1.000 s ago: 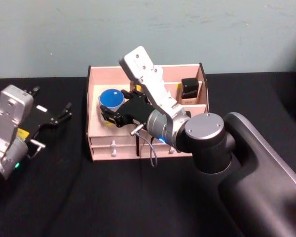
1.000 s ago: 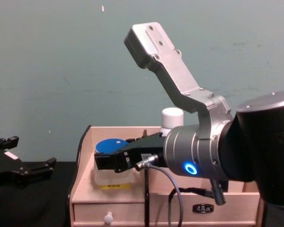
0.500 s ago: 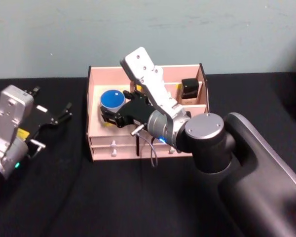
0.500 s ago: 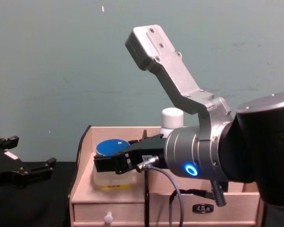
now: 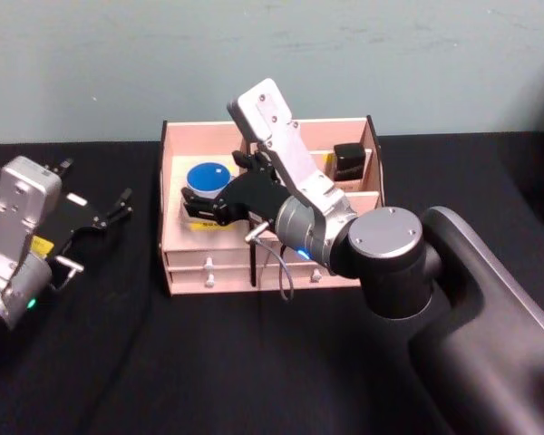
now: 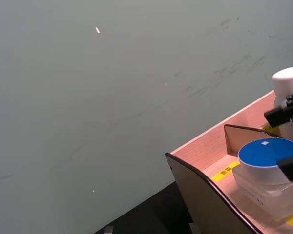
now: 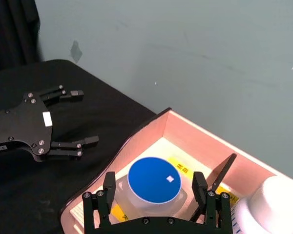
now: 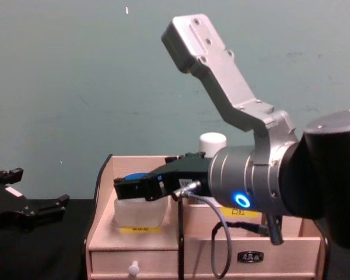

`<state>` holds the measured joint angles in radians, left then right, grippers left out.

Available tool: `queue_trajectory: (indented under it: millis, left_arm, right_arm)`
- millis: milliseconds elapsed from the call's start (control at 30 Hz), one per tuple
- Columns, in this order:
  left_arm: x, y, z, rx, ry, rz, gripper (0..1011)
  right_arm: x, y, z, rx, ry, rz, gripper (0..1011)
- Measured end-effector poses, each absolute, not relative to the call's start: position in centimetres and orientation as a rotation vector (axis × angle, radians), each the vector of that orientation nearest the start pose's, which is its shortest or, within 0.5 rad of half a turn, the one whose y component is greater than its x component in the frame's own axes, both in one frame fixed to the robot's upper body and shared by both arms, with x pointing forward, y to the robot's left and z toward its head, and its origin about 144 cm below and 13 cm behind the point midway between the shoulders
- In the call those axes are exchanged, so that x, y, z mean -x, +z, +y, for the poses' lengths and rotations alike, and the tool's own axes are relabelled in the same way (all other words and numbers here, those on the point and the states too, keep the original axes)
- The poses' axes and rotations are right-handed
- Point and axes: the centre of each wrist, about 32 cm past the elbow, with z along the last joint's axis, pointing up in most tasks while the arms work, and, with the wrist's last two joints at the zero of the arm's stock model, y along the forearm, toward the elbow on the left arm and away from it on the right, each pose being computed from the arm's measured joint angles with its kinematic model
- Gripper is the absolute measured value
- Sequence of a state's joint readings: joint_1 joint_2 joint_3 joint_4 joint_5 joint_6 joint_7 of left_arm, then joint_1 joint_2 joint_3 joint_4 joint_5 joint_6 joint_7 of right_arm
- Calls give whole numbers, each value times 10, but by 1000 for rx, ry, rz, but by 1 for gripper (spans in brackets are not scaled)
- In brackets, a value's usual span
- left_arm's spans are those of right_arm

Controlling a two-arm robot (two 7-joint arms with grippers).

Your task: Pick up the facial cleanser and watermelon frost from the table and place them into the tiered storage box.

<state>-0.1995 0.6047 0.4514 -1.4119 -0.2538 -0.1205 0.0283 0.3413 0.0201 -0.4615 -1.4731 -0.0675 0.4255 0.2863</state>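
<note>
The tiered storage box stands at the table's middle. In its left compartment sits a clear jar with a blue lid. A white-capped bottle stands to the right of it in the box. I cannot tell which one is the facial cleanser and which the watermelon frost. My right gripper is open, its fingers spread wider than the lid, hovering at the jar's top without gripping it. My left gripper stays parked, open, over the table left of the box.
A small black object sits in the box's back right compartment. The box has a white-knobbed drawer at its front. Black cloth covers the table, and a pale wall stands close behind the box.
My right gripper has lifted and drawn back a little from the blue-lidded jar, which stays seated in the compartment. The left arm has not moved.
</note>
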Motion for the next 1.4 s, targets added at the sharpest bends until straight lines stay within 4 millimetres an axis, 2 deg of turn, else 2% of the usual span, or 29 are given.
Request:
queue_trajectory:
  millis: [233,467,633,667,900,1200,1400]
  left_arm:
    - [-489,1140,310,-304,1248,-285,1001]
    - [-489,1140,310,-304,1248,-285,1001]
    - [-489,1140,310,-304,1248,-285,1001]
    - [-489,1140,310,-304,1248,-285,1001]
    - [-489,1140,310,-304,1248,-285,1001]
    - [-489,1140,310,-304,1248,-285,1001]
    - [-489,1140,310,-304,1248,-285,1001]
  right_arm:
    - [-514,1227,-96,285,-890,-72,1000]
    - [-501,1238,-113,211,-903,-109,1000]
    - [-482,1249,-136,147,-944,-162,1002]
    - [-482,1249,-136,147,-944,-162,1002]
    - [-464,1257,-168,79,-1061,-219,1002]
    - [-453,1250,-205,48,-1254,-249,1002]
    - [-446,1232,-225,67,-1374,-239,1002]
